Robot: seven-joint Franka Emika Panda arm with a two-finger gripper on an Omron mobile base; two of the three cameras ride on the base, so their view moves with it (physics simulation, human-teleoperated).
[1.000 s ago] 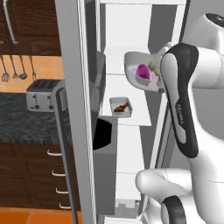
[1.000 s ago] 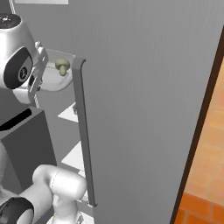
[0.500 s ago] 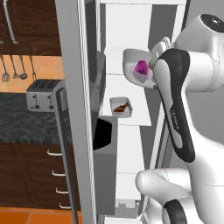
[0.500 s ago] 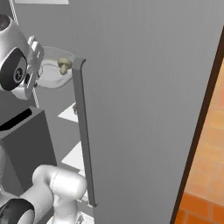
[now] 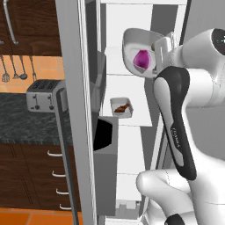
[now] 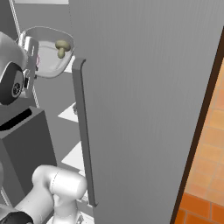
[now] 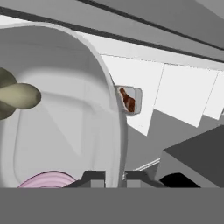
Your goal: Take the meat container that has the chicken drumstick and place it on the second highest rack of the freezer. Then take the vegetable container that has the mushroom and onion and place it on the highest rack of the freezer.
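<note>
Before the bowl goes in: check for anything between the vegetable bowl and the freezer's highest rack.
Nothing visible blocks it. The gripper is shut on the rim of the vegetable bowl, holding the onion and mushroom tilted inside the open freezer. The meat container sits lower, out of the path.

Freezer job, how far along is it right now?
Done: the meat container with the chicken drumstick sits on a white rack in the freezer. In hand: the claw is shut on the rim of the bowl holding the onion and mushroom. Left: setting it on the highest rack.
</note>
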